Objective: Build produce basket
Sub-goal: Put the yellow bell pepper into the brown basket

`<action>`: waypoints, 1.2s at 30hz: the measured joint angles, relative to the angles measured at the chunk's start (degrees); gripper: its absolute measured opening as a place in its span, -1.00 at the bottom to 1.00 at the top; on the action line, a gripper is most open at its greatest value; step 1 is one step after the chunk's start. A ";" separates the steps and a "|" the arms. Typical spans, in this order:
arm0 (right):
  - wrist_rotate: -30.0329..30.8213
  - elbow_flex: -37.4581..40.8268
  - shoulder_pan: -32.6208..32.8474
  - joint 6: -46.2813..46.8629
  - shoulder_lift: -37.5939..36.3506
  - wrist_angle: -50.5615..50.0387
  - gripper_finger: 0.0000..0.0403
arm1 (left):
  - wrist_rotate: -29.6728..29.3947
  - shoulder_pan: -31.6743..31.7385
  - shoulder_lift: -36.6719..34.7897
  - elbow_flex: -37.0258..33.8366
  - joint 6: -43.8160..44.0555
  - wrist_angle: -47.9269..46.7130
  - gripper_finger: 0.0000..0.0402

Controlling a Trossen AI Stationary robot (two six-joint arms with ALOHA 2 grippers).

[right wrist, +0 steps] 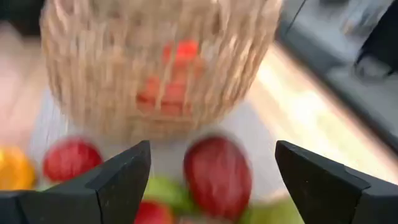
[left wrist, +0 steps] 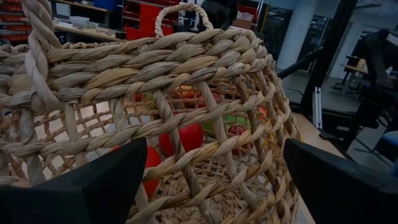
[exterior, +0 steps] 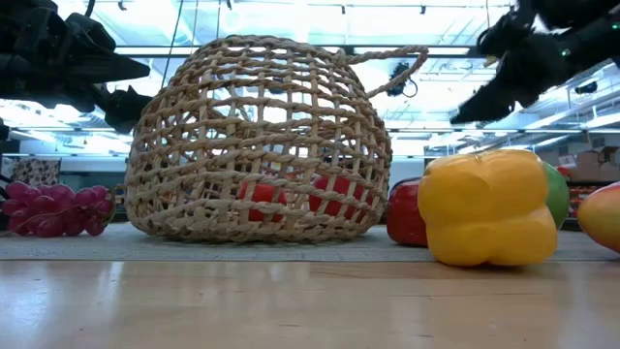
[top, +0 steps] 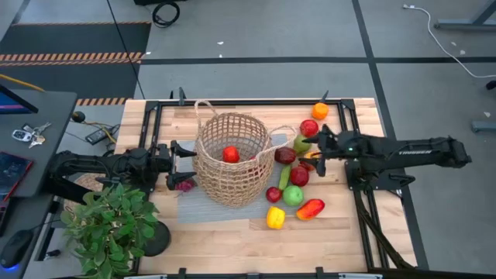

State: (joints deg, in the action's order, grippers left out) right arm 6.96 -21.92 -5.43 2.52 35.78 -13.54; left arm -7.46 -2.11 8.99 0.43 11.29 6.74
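The basket is seen at table centre, red fruit inside. The left gripper, jaws apart, is placed at its nine o'clock; the right gripper, jaws apart, at three o'clock above the produce.

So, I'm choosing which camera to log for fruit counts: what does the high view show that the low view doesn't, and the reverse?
Only the high view shows the whole spread: the orange at the table's far edge, the potted plant, and both arms, with the open left gripper beside the basket and the open right gripper over the fruit pile. Only the low view shows the room's ceiling lights. Both show the basket holding red fruit, the purple grapes and the yellow pepper.
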 joint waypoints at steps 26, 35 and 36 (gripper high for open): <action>-5.87 -1.91 24.27 24.37 18.34 17.22 0.73 | 0.00 0.01 0.00 0.00 -0.02 0.00 0.93; 8.47 -10.03 36.22 20.72 30.93 16.08 0.73 | 0.00 0.00 0.00 0.00 -0.04 0.00 0.93; 8.63 -11.10 36.72 19.75 32.80 16.01 0.73 | 0.00 0.00 0.00 0.00 -0.04 0.00 0.93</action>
State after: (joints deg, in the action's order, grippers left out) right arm 15.59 -33.02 31.30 22.27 68.58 2.47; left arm -7.46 -2.10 8.99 0.43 11.25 6.74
